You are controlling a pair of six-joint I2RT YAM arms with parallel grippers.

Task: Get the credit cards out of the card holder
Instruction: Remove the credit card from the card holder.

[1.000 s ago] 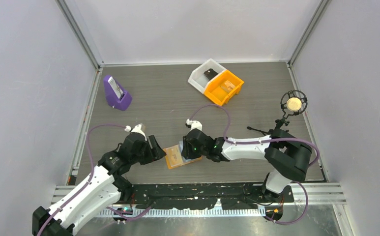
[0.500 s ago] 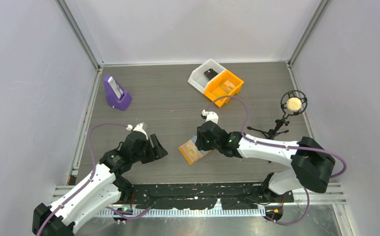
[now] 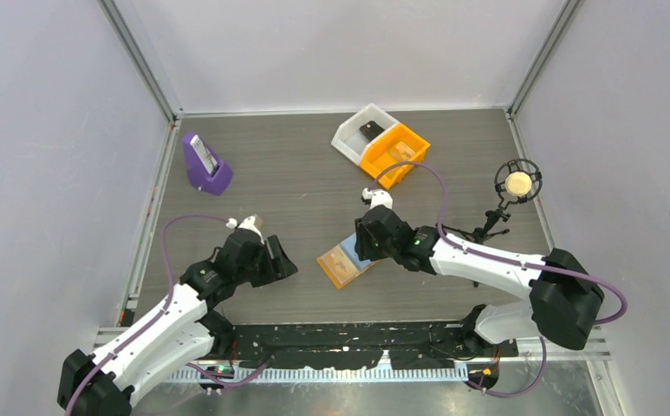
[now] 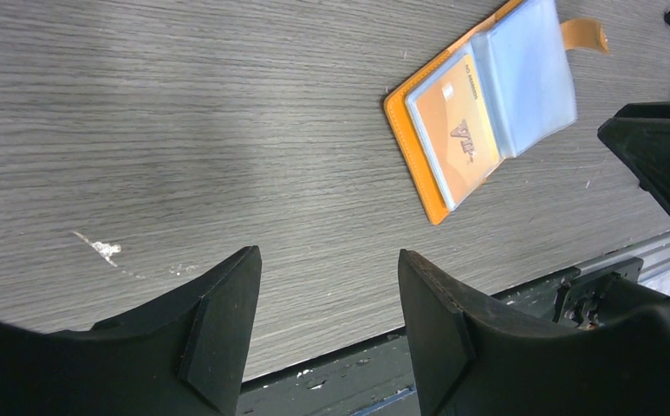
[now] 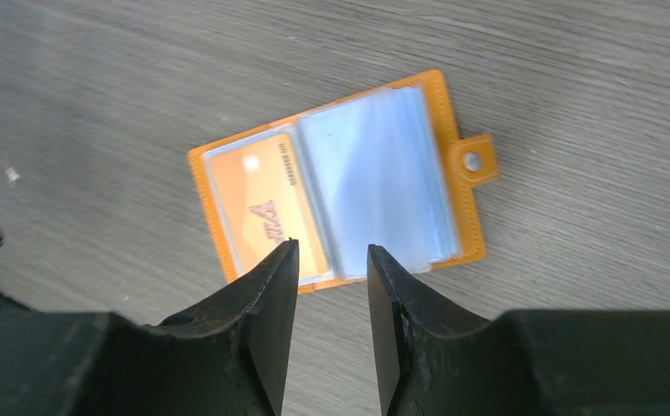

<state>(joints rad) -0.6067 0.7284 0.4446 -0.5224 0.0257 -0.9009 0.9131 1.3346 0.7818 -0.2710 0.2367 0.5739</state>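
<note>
With the card holder (image 3: 344, 263) lying open on the table (image 3: 296, 195) as centre, I have the left gripper (image 3: 284, 260) at nine o'clock, apart; the right gripper (image 3: 361, 249) over its two o'clock edge; two bins (image 3: 420, 139) side by side at one; the phone stand (image 3: 205, 166) at ten; the microphone (image 3: 516, 183) at two.

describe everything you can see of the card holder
The card holder is a flat orange wallet, leather-like with stitched edges, lying open like a book on the grey table. Clear bluish sleeves fill the inside; one shows an orange card. A snap tab sticks out sideways. The right gripper hangs above it, jaws apart.
</note>
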